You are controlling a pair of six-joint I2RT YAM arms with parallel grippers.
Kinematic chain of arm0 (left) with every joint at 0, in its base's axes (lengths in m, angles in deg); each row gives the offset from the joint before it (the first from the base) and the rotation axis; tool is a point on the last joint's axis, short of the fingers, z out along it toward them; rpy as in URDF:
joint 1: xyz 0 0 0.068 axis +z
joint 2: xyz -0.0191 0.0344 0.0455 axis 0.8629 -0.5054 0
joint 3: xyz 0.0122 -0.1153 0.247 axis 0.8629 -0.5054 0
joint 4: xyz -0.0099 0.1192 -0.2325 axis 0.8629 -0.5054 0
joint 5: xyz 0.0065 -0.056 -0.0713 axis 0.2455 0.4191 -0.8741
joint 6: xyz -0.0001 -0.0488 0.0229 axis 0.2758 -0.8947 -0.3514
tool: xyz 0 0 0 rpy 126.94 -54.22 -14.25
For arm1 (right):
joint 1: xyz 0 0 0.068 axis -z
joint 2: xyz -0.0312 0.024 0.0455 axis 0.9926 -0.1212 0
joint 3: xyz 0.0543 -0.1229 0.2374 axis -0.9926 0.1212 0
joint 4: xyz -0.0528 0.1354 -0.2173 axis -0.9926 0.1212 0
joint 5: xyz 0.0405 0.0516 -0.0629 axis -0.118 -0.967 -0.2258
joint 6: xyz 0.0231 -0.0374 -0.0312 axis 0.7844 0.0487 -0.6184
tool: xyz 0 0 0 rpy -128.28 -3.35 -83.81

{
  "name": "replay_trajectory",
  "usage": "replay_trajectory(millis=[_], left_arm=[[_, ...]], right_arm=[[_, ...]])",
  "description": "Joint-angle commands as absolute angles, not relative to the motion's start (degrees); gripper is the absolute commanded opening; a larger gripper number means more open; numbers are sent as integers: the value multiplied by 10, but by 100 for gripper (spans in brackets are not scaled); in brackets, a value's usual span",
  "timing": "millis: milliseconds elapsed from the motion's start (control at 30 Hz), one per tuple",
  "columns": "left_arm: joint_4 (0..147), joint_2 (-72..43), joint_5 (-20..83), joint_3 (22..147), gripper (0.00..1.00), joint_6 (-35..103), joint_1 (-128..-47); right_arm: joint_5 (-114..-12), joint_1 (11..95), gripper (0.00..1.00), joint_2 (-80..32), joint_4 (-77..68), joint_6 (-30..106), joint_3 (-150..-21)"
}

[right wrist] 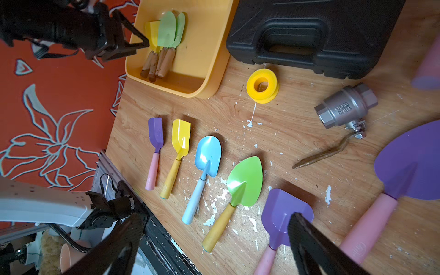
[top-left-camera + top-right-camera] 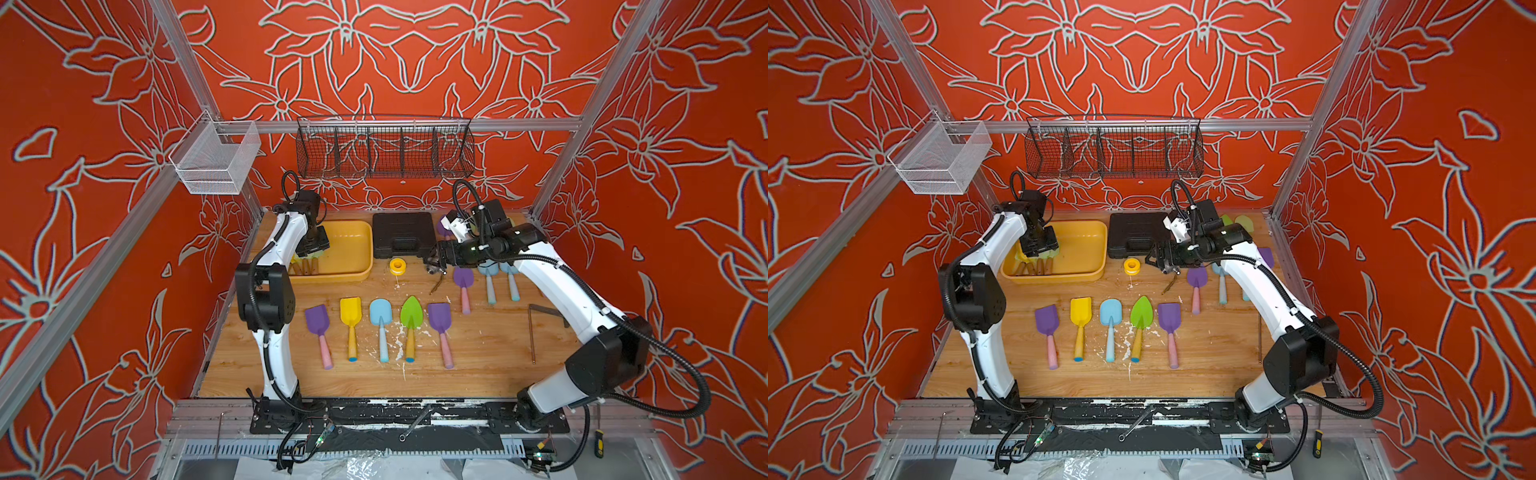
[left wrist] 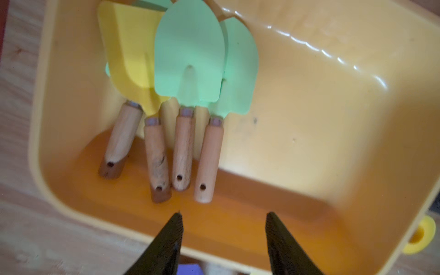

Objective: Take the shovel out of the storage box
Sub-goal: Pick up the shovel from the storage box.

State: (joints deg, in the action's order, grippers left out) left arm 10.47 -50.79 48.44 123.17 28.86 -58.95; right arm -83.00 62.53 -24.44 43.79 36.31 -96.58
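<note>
Storage box: a shallow yellow plastic storage box (image 2: 353, 249) with rounded corners and a rolled rim was noted at the far left corner of the wooden table (image 2: 478, 353). Its outer wall lay close to the table's left edge.
Shovels: four small wooden-handled shovels (image 3: 190, 54) with yellow and mint green blades were found inside the box. They were bunched and overlapped at its left end, handle butts close to the near wall.
Open room in box: the right-hand part of the floor was seen bare in both top views.
Left gripper: the left gripper (image 3: 223, 215) was held above the box's left end, fingertips over the near wall. The black fingers stood apart with nothing between them.
Right gripper: the right gripper (image 1: 216, 216) was held over the table by a steel valve (image 1: 345, 107), fingers spread wide and empty.
Neighbours: a black ribbed plastic tool case (image 2: 401, 235) was set just right of the box across a narrow gap. A round yellow spool (image 2: 397, 266) lay near the box's near right corner, not touching.
Table middle: a row of five coloured shovels (image 2: 380, 313) was laid well apart from the box, with a bare strip of wood between.
</note>
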Motion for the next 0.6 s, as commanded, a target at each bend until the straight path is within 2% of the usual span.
replay_trajectory(millis=[0,200,567], left_arm=[[79,-570,473,1293,53,288,-582],[43,-658,476,1369,50,282,-572],[62,-687,459,1339,45,303,-559]], right_arm=[[-837,631,97,-247,454,361,-982],[-832,630,97,-235,457,366,-972],[-816,630,97,-229,453,380,-960]])
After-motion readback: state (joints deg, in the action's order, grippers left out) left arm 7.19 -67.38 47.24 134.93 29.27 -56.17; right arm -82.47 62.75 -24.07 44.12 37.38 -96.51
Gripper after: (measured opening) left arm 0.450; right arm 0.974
